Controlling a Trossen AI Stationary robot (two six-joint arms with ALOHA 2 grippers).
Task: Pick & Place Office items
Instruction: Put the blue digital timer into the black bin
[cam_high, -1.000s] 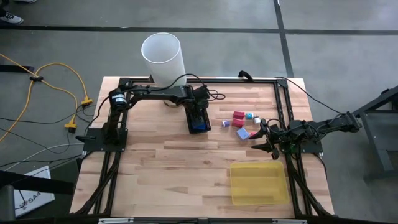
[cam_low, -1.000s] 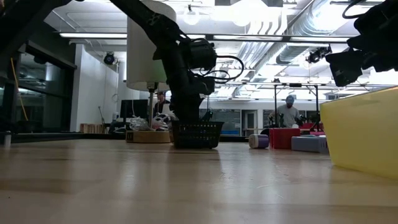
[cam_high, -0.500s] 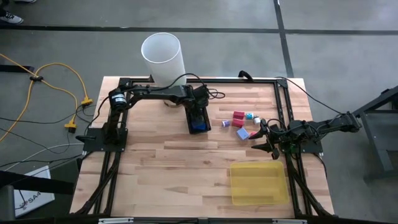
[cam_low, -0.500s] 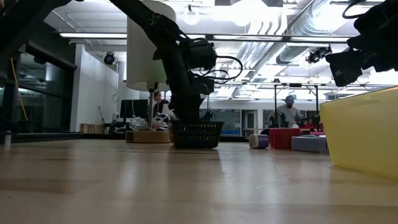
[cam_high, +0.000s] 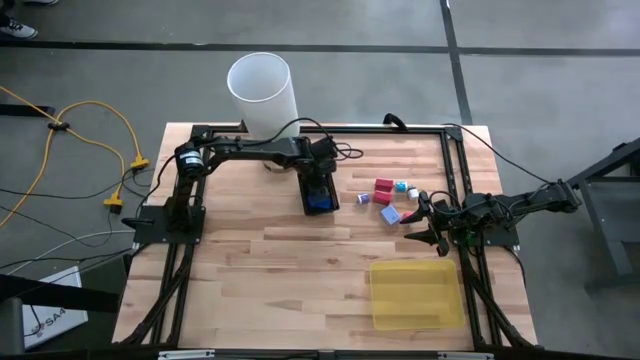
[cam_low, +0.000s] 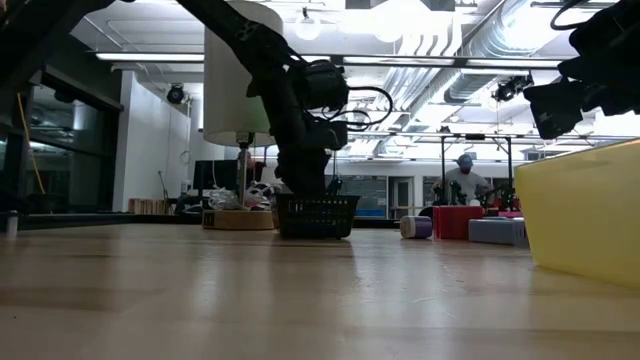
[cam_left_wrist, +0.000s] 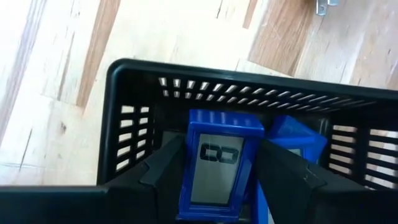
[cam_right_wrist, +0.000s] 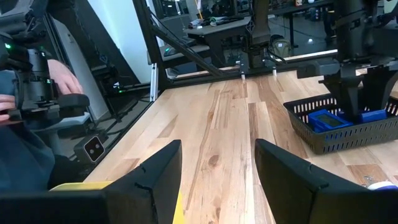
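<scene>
My left gripper (cam_high: 320, 180) reaches down into the black mesh box (cam_high: 307, 196), which holds blue pieces (cam_high: 320, 203). In the left wrist view its open fingers (cam_left_wrist: 168, 177) stand on either side of a blue piece with a pale label (cam_left_wrist: 217, 171), and another blue piece (cam_left_wrist: 295, 140) lies beside it. The red blocks (cam_high: 384, 187), purple piece (cam_high: 362, 199), pale blue block (cam_high: 390, 214) and white/teal pieces (cam_high: 405, 189) lie on the table right of the box. My right gripper (cam_high: 420, 228) waits open, just right of them.
A flat translucent yellow tray (cam_high: 415, 293) lies at the near right. A tall white cylinder (cam_high: 262, 92) stands at the far edge behind the left arm. A person's hand (cam_right_wrist: 62, 81) holds a device beyond the table, and people (cam_low: 465, 178) stand in the room behind.
In the low view my left arm's wrist has shifted slightly above the mesh box. Nothing else has visibly moved.
</scene>
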